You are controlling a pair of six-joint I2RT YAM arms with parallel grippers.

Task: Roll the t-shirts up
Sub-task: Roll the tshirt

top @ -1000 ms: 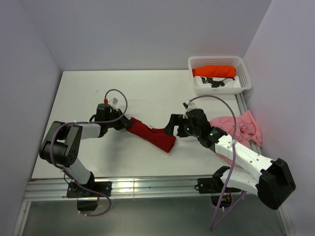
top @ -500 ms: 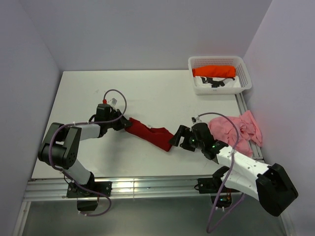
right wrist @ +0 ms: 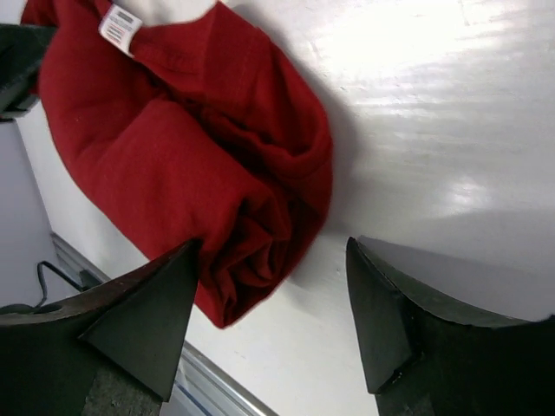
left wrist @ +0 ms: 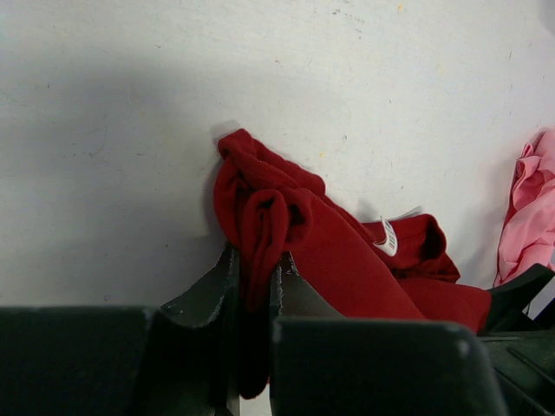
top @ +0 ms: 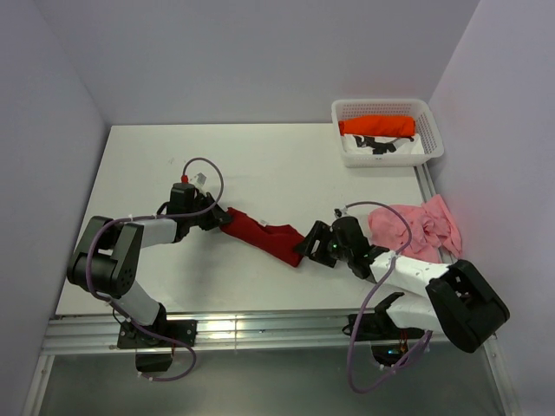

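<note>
A dark red t-shirt (top: 264,236) lies rolled into a long bundle on the white table. My left gripper (top: 227,217) is shut on its left end; in the left wrist view the red cloth (left wrist: 347,251) is pinched between the fingers of that gripper (left wrist: 254,260). My right gripper (top: 305,244) is open at the roll's right end. In the right wrist view the spiral end of the roll (right wrist: 191,147) sits inside this gripper (right wrist: 273,247), against the left finger and apart from the right one. A pale pink t-shirt (top: 416,227) lies crumpled at the right. A bright orange t-shirt (top: 377,126) lies in the basket.
The white lattice basket (top: 381,104) stands at the back right corner and also holds a white item (top: 377,146) with a black print. The pink shirt (left wrist: 529,217) shows at the right edge of the left wrist view. A metal rail (top: 260,325) runs along the table's near edge.
My right gripper has dropped low and moved toward the near edge, onto the roll's right end, and its jaws have narrowed a little. The left gripper has not moved.
</note>
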